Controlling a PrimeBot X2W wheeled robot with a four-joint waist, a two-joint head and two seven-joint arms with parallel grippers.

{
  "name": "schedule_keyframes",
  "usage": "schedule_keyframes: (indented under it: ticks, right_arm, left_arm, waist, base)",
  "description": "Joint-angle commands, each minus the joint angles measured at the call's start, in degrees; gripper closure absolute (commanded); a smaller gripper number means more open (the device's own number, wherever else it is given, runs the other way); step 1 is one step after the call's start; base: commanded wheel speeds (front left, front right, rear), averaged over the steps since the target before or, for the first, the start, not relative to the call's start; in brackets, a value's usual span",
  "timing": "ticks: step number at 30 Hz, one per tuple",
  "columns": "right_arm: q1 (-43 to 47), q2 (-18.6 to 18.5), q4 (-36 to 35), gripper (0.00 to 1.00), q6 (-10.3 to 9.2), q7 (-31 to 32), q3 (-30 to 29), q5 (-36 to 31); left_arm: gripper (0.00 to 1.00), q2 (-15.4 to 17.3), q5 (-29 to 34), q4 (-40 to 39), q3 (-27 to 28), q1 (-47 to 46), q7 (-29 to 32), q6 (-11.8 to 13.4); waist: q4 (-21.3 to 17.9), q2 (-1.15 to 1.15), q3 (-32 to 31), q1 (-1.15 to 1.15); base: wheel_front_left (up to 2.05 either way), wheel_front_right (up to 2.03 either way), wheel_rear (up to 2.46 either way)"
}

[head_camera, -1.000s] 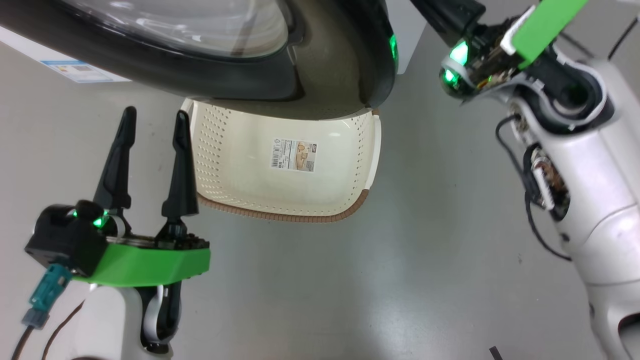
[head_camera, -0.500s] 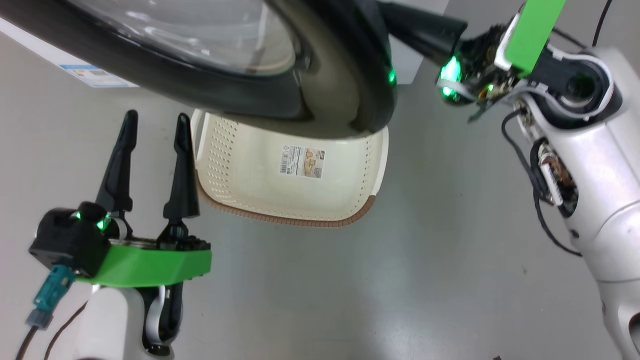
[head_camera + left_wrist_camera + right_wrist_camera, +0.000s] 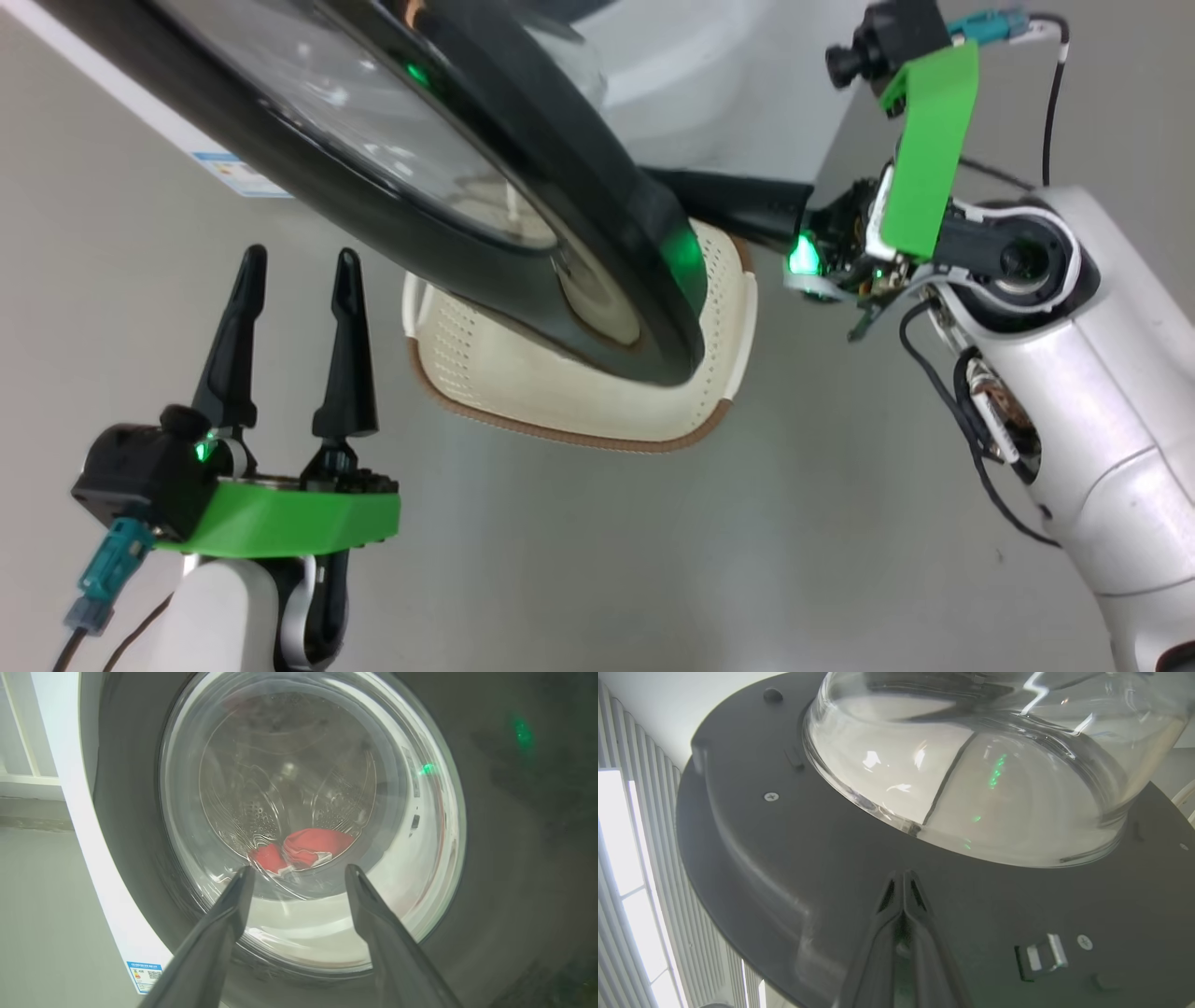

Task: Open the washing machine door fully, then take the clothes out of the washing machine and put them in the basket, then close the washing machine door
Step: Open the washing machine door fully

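The washing machine door (image 3: 523, 233), black rimmed with a glass bowl, stands partly open above the basket (image 3: 560, 425). My right gripper (image 3: 728, 198) reaches in behind the door's edge. In the right wrist view it (image 3: 903, 877) is shut, its tips against the door's dark inner face (image 3: 784, 868) below the glass bowl (image 3: 980, 788). My left gripper (image 3: 301, 254) is open and holds nothing, left of the basket and facing the door's front. Through the glass (image 3: 299, 788), red clothes (image 3: 308, 847) lie low in the steel drum. The washing machine (image 3: 60, 765) is white.
A metal latch (image 3: 1041, 956) sits on the door's inner face, right of my fingers. A blue sticker (image 3: 144, 973) marks the machine's lower front. Grey floor (image 3: 747, 560) spreads in front of the basket. My right arm's white forearm (image 3: 1092, 392) fills the right side.
The door has swung further open and now shows more edge-on, covering the basket's label. My right gripper has gone with it behind the door's edge. The head camera has shifted too.
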Motion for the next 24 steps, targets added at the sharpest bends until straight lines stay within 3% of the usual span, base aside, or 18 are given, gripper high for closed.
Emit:
schedule_keyframes:
  ticks: [1, 24]
  right_arm:
    - [1.70, 1.37, -1.57, 1.00, 0.21, 0.78, 0.88, -0.26]
    - [10.88, 5.47, 2.44, 1.00, 0.21, 3.57, 4.21, -0.39]
  left_arm:
    - [0.00, 1.37, -0.51, -1.36, 1.64, 1.03, -0.28, 0.43]
    - [0.00, 1.37, -1.45, 0.16, 1.45, 7.45, -0.28, 1.34]
  waist:
    - [1.62, 0.00, -1.62, 0.00]
    - [11.33, 0.00, -12.86, 0.00]
  base:
    - [0.00, 0.00, 0.00]
    - [0.00, 0.00, 0.00]
